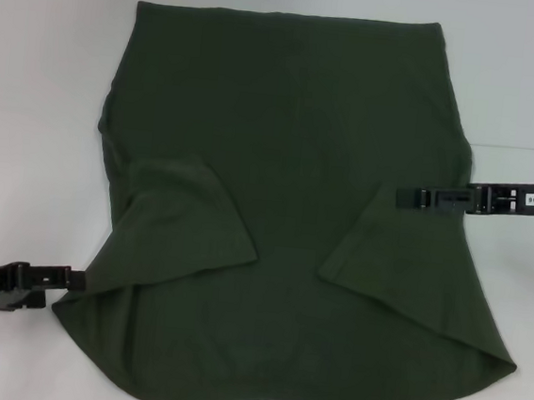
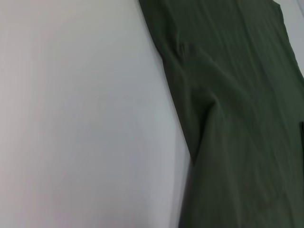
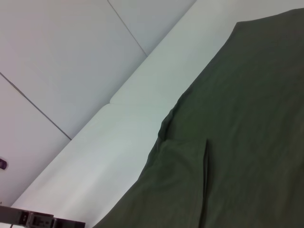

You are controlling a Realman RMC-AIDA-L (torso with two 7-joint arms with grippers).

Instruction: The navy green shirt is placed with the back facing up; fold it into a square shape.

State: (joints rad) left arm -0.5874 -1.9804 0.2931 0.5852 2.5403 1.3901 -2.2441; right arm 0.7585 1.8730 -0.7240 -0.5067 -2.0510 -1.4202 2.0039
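The navy green shirt lies flat on the white table, hem at the far side and collar toward me. Both short sleeves are folded inward onto the body, one on the left and one on the right. My left gripper reaches in from the left and meets the shirt's edge near the left shoulder. My right gripper reaches in from the right, its tip over the shirt's right side above the folded sleeve. The left wrist view shows the shirt's edge and a sleeve fold. The right wrist view shows the shirt.
The white table surrounds the shirt on the left, right and far sides. The shirt's near end stops short of the table's front edge. In the right wrist view the table's edge and a tiled floor lie beyond the shirt.
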